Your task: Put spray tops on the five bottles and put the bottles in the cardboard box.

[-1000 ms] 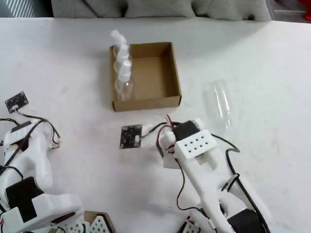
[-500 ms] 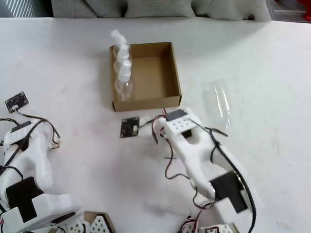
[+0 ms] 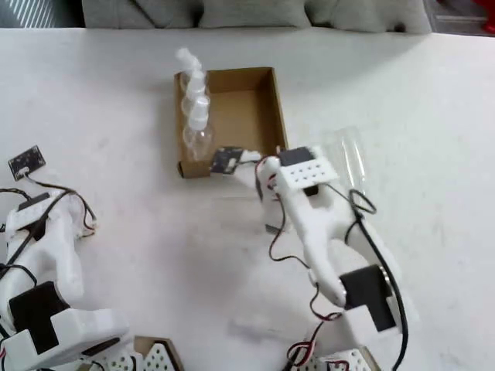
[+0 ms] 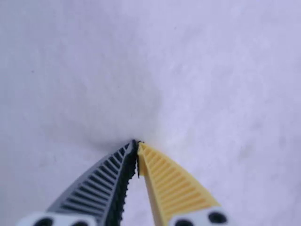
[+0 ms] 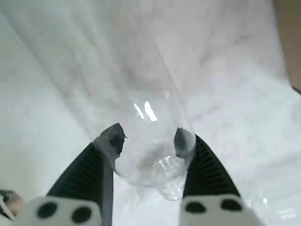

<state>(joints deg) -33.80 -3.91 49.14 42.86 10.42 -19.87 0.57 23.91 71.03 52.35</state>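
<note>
Straddles the shoulder of a clear plastic bottle with the right gripper, jaws spread, contact impossible to judge. Lies on the white tabletop, just right of the open brown cardboard box. Packs a row of capped clear bottles against that box's left wall. Pinches the left gripper closed on nothing, above the tabletop.

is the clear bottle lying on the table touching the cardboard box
Apart. The high view shows a strip of bare table between the clear bottle and the nearest wall of the cardboard box.
</note>
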